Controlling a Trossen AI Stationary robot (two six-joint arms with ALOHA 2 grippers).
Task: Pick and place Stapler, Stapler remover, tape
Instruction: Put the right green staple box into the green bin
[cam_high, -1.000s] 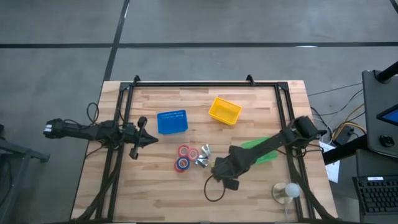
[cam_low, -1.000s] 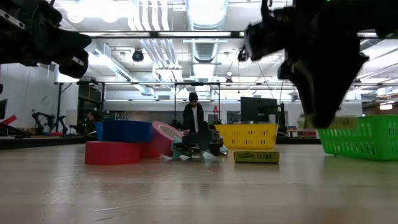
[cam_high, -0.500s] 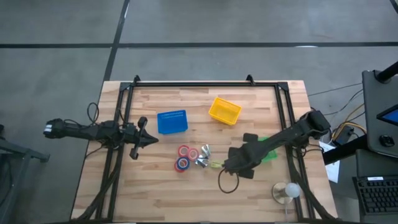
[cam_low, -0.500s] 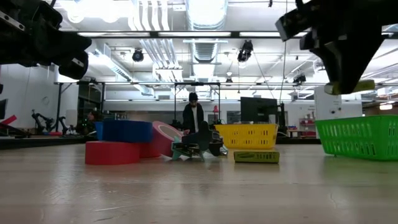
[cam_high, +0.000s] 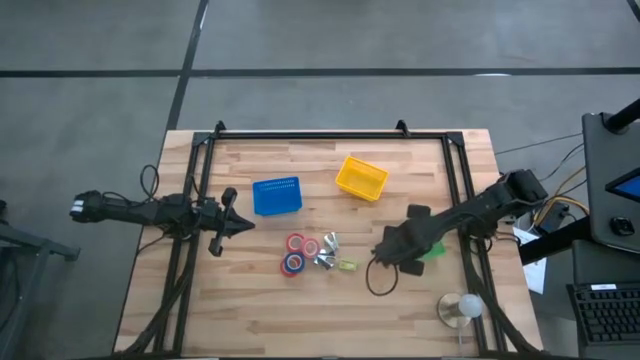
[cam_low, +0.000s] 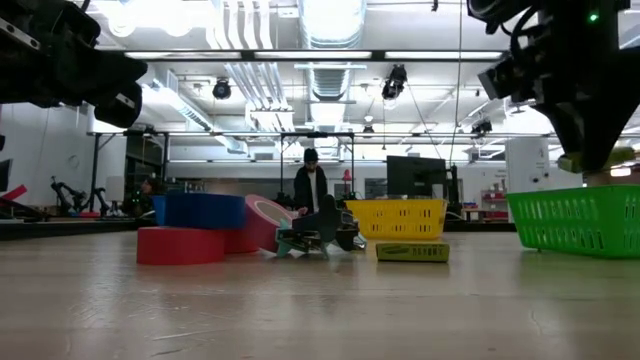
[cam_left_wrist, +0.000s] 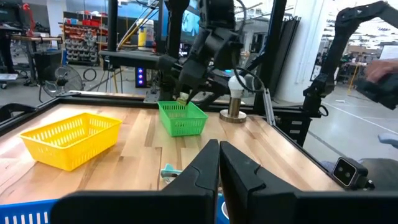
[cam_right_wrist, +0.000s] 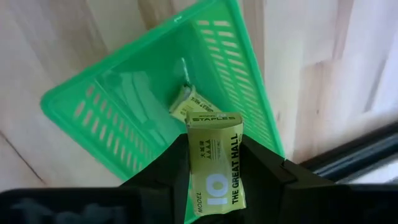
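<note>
My right gripper (cam_right_wrist: 214, 155) is shut on a yellow-green box of staples (cam_right_wrist: 216, 163) above the green basket (cam_right_wrist: 118, 112), at the table's right (cam_high: 434, 250). A second such box (cam_right_wrist: 188, 101) lies inside the basket. A third (cam_high: 346, 266) lies on the table beside the silvery metal pieces (cam_high: 326, 251). Three red tape rolls (cam_high: 298, 243) and a blue one (cam_high: 293, 263) lie mid-table. My left gripper (cam_high: 243, 226) is shut and empty, raised at the left. My right gripper pinches the staples box by its two narrow long sides (cam_right_wrist: 189, 168) between its two fingers (cam_right_wrist: 261, 168). The fingers come from above, pointing down. The box is lifted clear, printed face toward the camera, its free end (cam_right_wrist: 214, 119) hanging over the green basket.
A blue basket (cam_high: 277, 196) and a yellow basket (cam_high: 361, 178) stand at the far middle. A white round object on a base (cam_high: 460, 308) stands at the near right. A black frame (cam_high: 300, 135) borders the table. A person (cam_low: 311, 188) stands in the room behind.
My right gripper has carried the staples box from beside the tape and metal pieces toward the table's right edge, until it hangs over the green basket. It has stayed shut on the box. The left arm has kept still.
</note>
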